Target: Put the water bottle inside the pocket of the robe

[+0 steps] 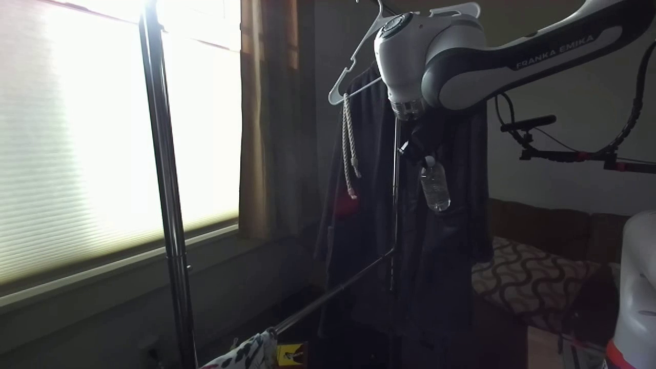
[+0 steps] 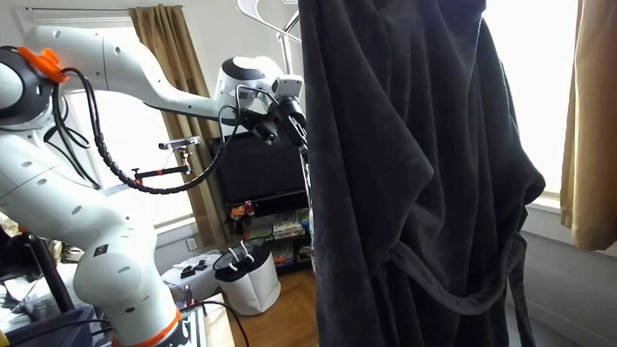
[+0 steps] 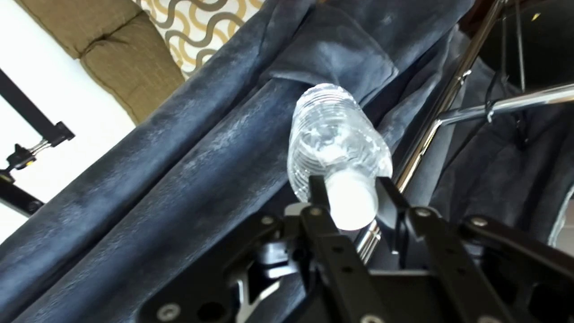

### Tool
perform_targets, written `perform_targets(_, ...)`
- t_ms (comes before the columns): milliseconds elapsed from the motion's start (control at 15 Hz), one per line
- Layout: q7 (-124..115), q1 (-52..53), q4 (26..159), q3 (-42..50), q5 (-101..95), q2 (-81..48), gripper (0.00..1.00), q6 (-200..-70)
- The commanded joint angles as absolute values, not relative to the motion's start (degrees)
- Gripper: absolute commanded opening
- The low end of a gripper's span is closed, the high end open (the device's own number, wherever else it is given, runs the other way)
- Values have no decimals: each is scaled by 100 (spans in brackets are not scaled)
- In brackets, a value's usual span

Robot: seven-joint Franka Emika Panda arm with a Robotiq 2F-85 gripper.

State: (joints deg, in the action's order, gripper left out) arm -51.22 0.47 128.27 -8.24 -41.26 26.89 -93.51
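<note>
Just above a dark cloth pocket (image 3: 334, 50) on a long, near-black plush robe (image 2: 409, 173), a small, clear plastic water bottle (image 3: 334, 130) hangs base-down, slightly tilted. The jaws are pinched together on its round white cap (image 3: 352, 202), parted only by the cap's width. In the wrist view the base overlaps the pocket's edge; whether it touches the cloth cannot be told, but it does not look inside yet.

The likeliest failure is the base missing the slack mouth and sliding down outside, because soft, hanging cloth may fold or swing away when pushed. Gripped only by the cap, the bottle could pivot if its base snags. A shiny chrome pole (image 3: 431, 130), just to its right in the wrist view, might be bumped. Letting go too soon would probably drop it.

"FRANKA EMIKA" is readable on the white-and-black robot arm (image 1: 476, 82). No label shows on the bottle; any print on the stacked, coloured boxes (image 2: 288, 229), far off in an exterior view, is too small to read.
</note>
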Motion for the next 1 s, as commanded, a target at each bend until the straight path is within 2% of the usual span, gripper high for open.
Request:
perform_targets(0, -5264, 34, 13317, -945, -4865, 3331, 8, -9345)
perform_targets(467, -5050, 119, 13800, -658, -5294, 3278, 8, -9729)
perform_targets(933, -4759, -211, 13891, 102, -5869, 2422, 8, -11202)
